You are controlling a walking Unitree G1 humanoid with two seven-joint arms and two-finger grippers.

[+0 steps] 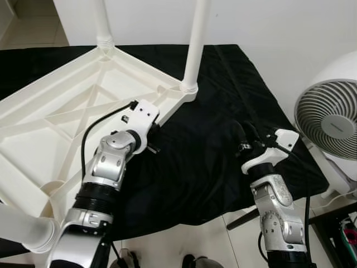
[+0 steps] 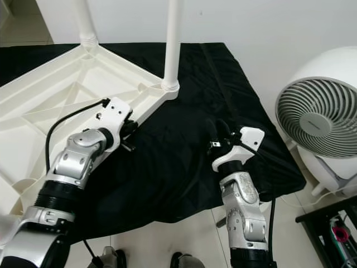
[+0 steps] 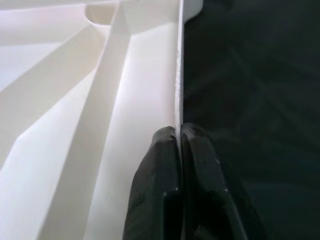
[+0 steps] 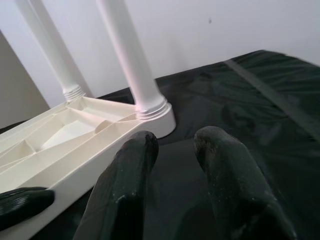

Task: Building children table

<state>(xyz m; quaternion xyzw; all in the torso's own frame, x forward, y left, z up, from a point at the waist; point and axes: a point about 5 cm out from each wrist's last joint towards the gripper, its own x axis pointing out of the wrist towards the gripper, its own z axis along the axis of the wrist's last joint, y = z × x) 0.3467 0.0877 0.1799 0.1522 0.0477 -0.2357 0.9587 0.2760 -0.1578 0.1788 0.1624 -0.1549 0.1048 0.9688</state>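
A white plastic children's table top [image 1: 50, 128] lies upside down on a black cloth [image 1: 206, 162]. Two white legs stand upright in its far corners, one [image 1: 195, 44] at the far-right corner socket and one [image 1: 102, 22] further back. Another white leg [image 1: 19, 229] shows at the lower left. My left gripper [image 1: 155, 137] is shut on the table's thin right rim [image 3: 178, 75], one finger [image 3: 157, 165] inside the rim and one outside. My right gripper [image 1: 244, 137] hovers open over the cloth to the right of the table, its fingers [image 4: 135, 165] apart and holding nothing.
A white round fan [image 1: 329, 123] stands on the floor at the right, close to my right arm. A dark rack [image 1: 340, 229] sits at the lower right. Tiled floor [image 1: 184, 240] lies before the cloth's front edge. A white wall runs behind.
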